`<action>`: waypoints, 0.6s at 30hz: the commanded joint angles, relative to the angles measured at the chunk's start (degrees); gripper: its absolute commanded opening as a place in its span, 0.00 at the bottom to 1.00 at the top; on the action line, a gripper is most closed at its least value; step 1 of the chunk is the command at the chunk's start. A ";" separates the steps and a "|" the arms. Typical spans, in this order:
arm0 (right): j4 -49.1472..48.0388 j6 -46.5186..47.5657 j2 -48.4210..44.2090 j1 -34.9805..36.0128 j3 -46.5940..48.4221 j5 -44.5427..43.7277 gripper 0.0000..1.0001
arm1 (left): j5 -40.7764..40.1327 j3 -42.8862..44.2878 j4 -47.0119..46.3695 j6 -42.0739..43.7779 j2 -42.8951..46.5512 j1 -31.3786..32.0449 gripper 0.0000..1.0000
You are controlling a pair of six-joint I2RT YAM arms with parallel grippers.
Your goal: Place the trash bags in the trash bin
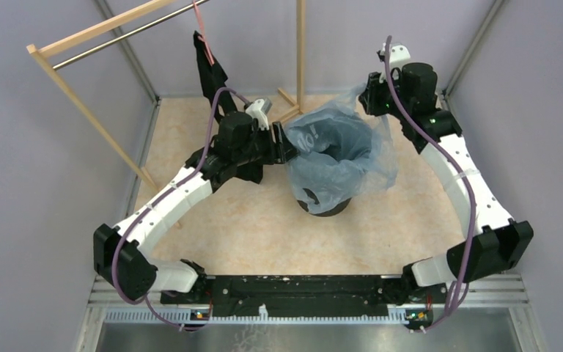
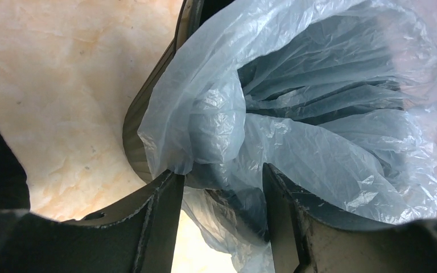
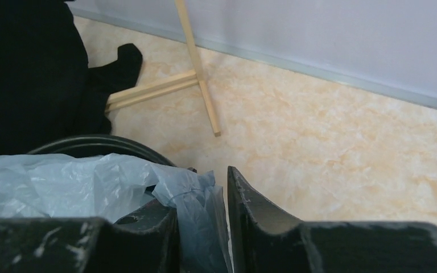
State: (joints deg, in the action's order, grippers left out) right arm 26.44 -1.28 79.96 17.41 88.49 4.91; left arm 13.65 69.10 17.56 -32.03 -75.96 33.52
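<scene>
The black trash bin (image 1: pixel 324 205) stands mid-table with the pale blue trash bag (image 1: pixel 337 158) spread over its mouth and hanging down its sides. My left gripper (image 1: pixel 287 150) is at the bin's left rim. In the left wrist view it (image 2: pixel 220 170) is open, its fingers on either side of bag film (image 2: pixel 318 153) and the dark rim (image 2: pixel 134 131). My right gripper (image 1: pixel 372 95) is at the far right, closing on a raised edge of the bag. The right wrist view shows film (image 3: pixel 62 176) between the gripper's parted fingers above the rim (image 3: pixel 91 142).
A wooden rack with a metal rod (image 1: pixel 102 37) and an upright post (image 1: pixel 300 51) stands at the back. A black garment (image 1: pixel 209 70) hangs there on a pink hanger, also seen in the right wrist view (image 3: pixel 28 74) by the rack's foot (image 3: pixel 153 88). Walls enclose the table.
</scene>
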 commanded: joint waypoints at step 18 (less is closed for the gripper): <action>-23.60 -18.91 15.39 -13.37 -15.75 31.25 0.18 | -1.40 -1.98 -0.07 2.14 -0.53 0.49 0.57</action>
State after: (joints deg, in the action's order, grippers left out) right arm 10.04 -16.36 93.76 4.54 75.07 28.27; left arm 13.41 68.66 15.99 -31.79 -76.38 33.85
